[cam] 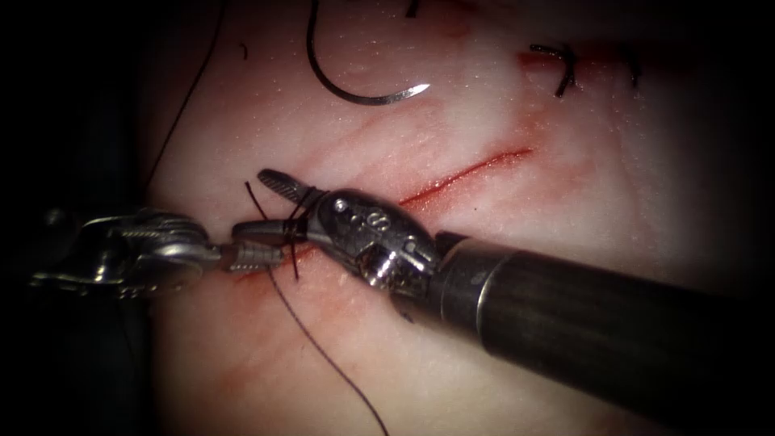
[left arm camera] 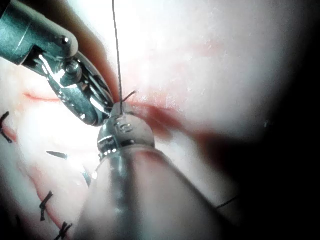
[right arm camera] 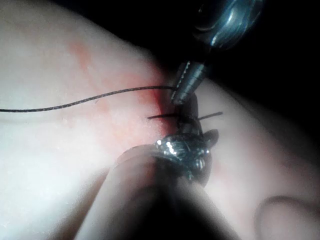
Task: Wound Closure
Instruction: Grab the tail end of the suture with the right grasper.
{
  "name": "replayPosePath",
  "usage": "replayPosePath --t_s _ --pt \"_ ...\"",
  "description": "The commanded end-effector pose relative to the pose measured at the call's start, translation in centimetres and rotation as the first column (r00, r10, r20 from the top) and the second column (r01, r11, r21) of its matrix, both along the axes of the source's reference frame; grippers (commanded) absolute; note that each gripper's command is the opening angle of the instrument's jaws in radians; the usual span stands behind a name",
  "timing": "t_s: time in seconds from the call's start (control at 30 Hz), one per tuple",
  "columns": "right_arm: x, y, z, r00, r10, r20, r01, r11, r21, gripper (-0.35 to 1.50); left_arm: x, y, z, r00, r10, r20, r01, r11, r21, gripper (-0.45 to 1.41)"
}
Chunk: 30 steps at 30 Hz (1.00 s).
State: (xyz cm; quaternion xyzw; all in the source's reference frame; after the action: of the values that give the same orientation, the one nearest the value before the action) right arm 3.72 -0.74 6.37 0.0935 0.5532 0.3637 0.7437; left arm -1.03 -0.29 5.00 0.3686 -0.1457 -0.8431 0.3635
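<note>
The curved needle (cam: 355,87) lies loose on the tissue (cam: 565,202) above the cut (cam: 468,171), held by neither tool and not in the tissue. My right tool (cam: 264,207) reaches in from the right with its jaws open at the cut's left end, and dark thread (cam: 292,224) is wound round them. My left tool (cam: 257,257) comes from the left, just below those jaws, shut on the thread. From there the thread (cam: 331,359) trails down across the tissue. The left wrist view shows thread (left arm camera: 117,50) rising from the left tool's tip (left arm camera: 121,111).
Finished dark stitches (cam: 565,69) sit at the upper right of the tissue, also seen as stitches (left arm camera: 46,202) in the left wrist view. Red fluid (cam: 339,299) stains the tissue around the cut. A thread strand (cam: 186,97) runs along the tissue's left edge.
</note>
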Motion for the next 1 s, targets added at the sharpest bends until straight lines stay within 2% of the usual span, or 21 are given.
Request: replayPosePath --t_s 0.03,0.13,0.17,0.2,0.3,0.33,0.6,0.77,1.0 --pt "0.11 0.03 0.05 1.0 -0.001 -0.002 0.001 1.0 -0.002 0.79 -0.05 0.04 0.04 1.0 -0.002 0.001 0.002 1.0 -0.003 -0.35" --pt "0.13 0.03 0.04 1.0 -0.001 -0.005 0.001 1.0 0.005 0.71 -0.05 0.04 0.04 1.0 -0.003 0.0 0.003 1.0 -0.004 -0.35" --pt "0.14 0.03 0.04 1.0 -0.003 -0.006 0.003 1.0 0.006 0.59 -0.05 0.04 0.04 1.0 -0.003 0.0 0.003 1.0 -0.004 -0.35" --pt "0.15 0.03 0.03 1.0 -0.006 -0.005 0.006 1.0 0.008 0.42 -0.05 0.04 0.04 1.0 -0.003 0.0 0.003 1.0 -0.004 -0.35" --pt "0.17 0.04 0.02 1.0 0.006 -0.028 -0.006 1.0 0.002 -0.25 -0.05 0.03 0.04 1.0 -0.004 0.0 0.004 1.0 -0.004 -0.35" --pt "0.18 0.05 0.01 0.999 0.012 -0.038 -0.012 1.0 -0.001 -0.35 -0.05 0.02 0.03 1.0 -0.004 0.0 0.004 1.0 -0.004 -0.35" --pt "0.22 0.12 -0.02 0.999 0.018 -0.047 -0.018 1.0 0.004 -0.35 -0.05 -0.01 0.02 1.0 -0.007 -0.002 0.007 1.0 -0.004 -0.35" --pt "0.28 0.05 0.01 0.999 -0.026 -0.044 0.027 1.0 0.011 -0.35 -0.05 -0.02 0.01 1.0 -0.007 -0.002 0.007 1.0 -0.004 -0.35" --pt "0.24 0.04 -0.08 0.999 -0.014 -0.034 0.014 1.0 0.015 -0.35 -0.02 -0.01 -0.01 1.0 -0.012 -0.001 0.012 1.0 0.008 -0.35"
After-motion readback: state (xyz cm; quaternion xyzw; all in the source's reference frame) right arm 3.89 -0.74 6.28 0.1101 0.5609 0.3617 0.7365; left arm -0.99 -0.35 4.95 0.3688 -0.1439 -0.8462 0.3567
